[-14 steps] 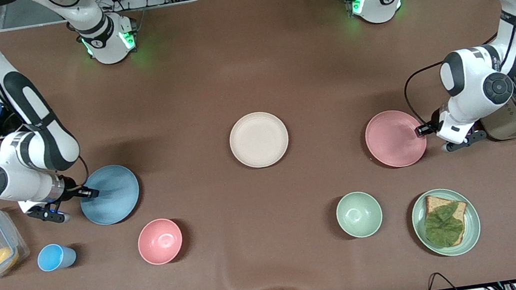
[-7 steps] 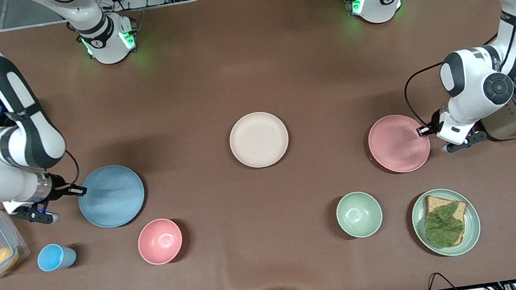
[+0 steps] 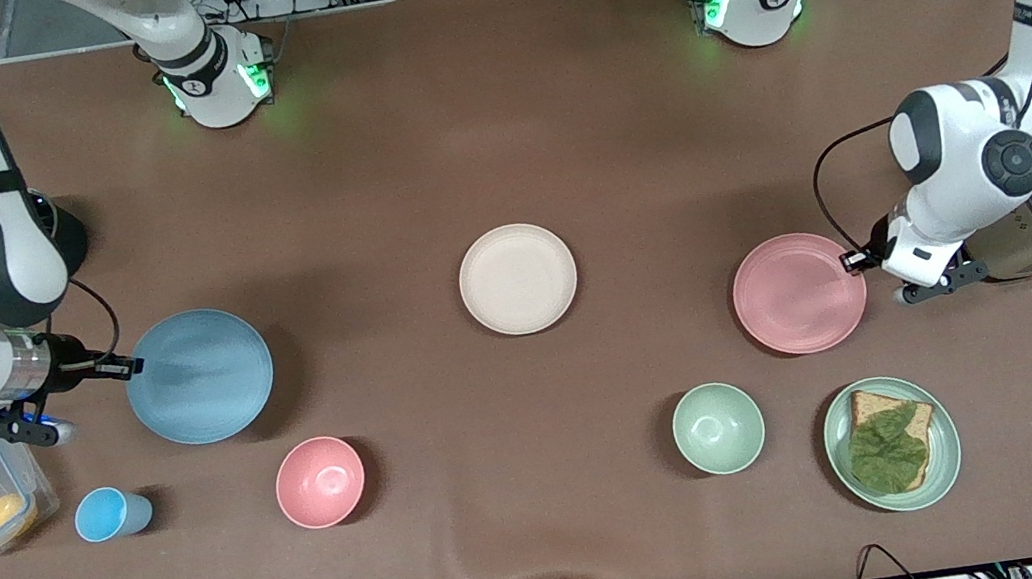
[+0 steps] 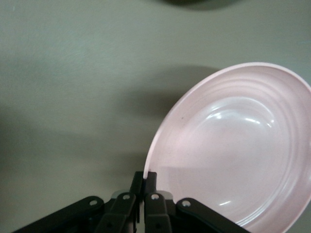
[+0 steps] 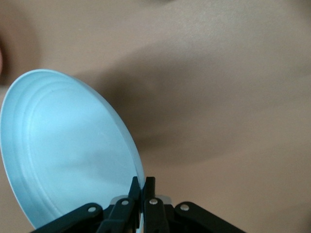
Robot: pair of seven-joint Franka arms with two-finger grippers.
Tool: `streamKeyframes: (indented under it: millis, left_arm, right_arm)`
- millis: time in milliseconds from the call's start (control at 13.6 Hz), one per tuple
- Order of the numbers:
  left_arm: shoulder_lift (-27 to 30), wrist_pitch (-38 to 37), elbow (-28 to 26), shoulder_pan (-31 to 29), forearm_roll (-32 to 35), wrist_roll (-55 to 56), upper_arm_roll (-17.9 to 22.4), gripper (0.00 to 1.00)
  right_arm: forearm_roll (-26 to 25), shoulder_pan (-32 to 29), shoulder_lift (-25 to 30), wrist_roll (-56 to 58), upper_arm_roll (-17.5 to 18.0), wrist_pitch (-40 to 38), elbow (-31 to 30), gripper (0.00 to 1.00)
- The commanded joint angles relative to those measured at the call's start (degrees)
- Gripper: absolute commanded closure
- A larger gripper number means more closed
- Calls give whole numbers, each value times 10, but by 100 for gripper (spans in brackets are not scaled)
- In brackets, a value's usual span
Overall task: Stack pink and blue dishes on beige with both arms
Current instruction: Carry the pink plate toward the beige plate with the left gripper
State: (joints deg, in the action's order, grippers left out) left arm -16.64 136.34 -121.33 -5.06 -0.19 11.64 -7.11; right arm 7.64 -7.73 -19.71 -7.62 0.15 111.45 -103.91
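Both plates are gripped and lifted; the carry is the step in hand.

The right gripper [image 3: 123, 366], at the frame's left edge, pinches the rim of the flat round light blue matte plate [image 3: 199, 375]. The left gripper [image 3: 850, 261], at right, pinches the flat round pale pink matte plate [image 3: 798, 292].

You must next bring one at a time over the flat round cream-beige plate [image 3: 518, 278] at centre.

Hidden: the fingertips under each rim; how high each plate hangs is hard to judge.

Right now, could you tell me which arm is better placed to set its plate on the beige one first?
Probably the left: its claw grips the pink plate, roughly as close to the beige plate as the right claw's blue plate; neither clearly leads.
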Motion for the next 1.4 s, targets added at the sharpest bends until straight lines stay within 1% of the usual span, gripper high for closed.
streamKeyframes:
  millis: [0, 73, 220, 367, 514, 734, 881, 1102, 1322]
  left_arm:
    - [44, -74, 33, 1, -14, 59, -52, 100]
    - [42, -97, 49, 1, -14, 93, -73, 100]
    - [37, -103, 58, 2, -13, 167, -118, 100]
    - [30, -102, 68, 11, -10, 211, -141, 100]
    - [20, -102, 73, 34, -8, 238, -142, 100]
    - [16, -102, 69, 44, -7, 249, -142, 100]
    - [9, -101, 69, 48, -7, 250, -142, 100]
    - [4, -100, 68, 49, -7, 255, -142, 100]
    - [-1, -100, 66, 57, -7, 256, -142, 100]
  right_arm:
    - [14, -32, -2, 2, 6, -26, 23, 100]
    - [14, -40, -2, 6, 6, -34, 26, 100]
    - [13, -50, -2, 11, 6, -38, 28, 100]
    - [13, -60, -4, 37, 5, -39, 28, 100]
    - [13, -68, -5, 52, 5, -39, 28, 100]
    - [12, -68, -3, 53, 5, -42, 34, 100]
    - [9, -68, -4, 57, 5, -54, 45, 100]
    - [5, -63, -6, 81, 5, -96, 84, 100]
    - [-15, -60, -6, 104, 6, -103, 96, 100]
